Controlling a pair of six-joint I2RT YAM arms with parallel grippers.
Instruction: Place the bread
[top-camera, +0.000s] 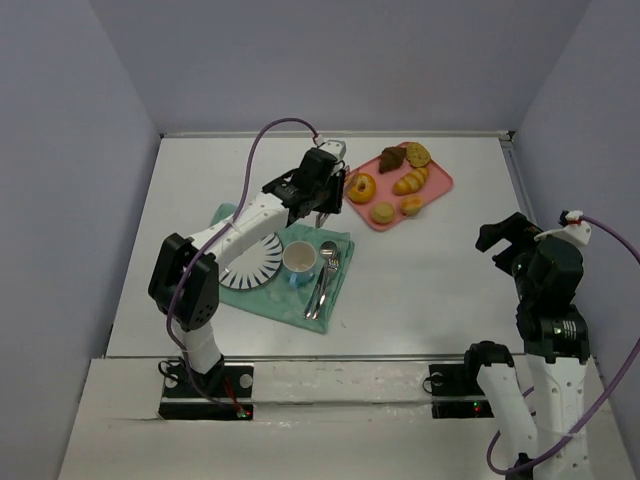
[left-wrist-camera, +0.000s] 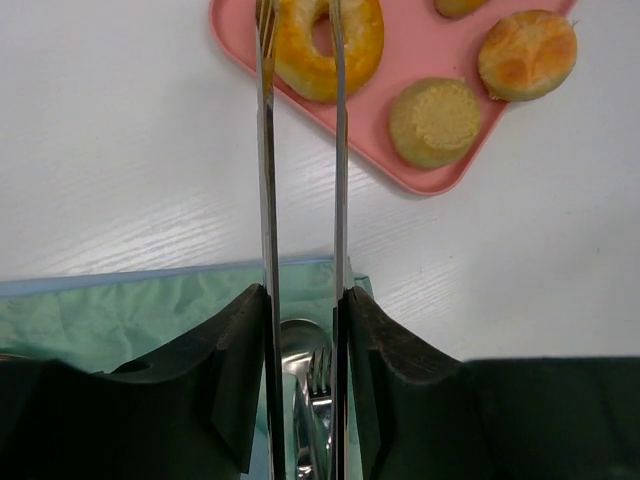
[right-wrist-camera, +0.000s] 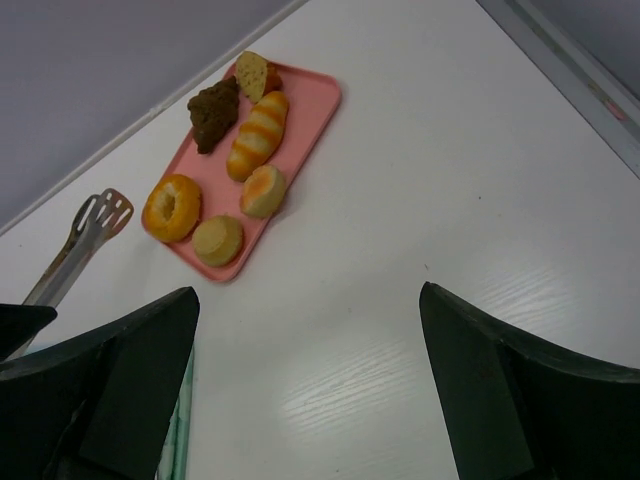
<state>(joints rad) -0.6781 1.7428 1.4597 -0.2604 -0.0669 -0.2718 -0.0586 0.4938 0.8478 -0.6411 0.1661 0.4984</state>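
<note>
Ahead of the left pincer's (left-wrist-camera: 305, 300) tongs (left-wrist-camera: 266, 200) lies bread (left-wrist-camera: 362, 40).

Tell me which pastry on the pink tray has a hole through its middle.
The bread, the golden ring at the corner of the tray by the tips of the tongs; the other pastries are solid.

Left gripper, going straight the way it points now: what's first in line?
The left gripper holds long metal tongs; their tips line up over the golden-orange ring-shaped bun on the pink tray, so likely that bun first. Height is unclear.
</note>
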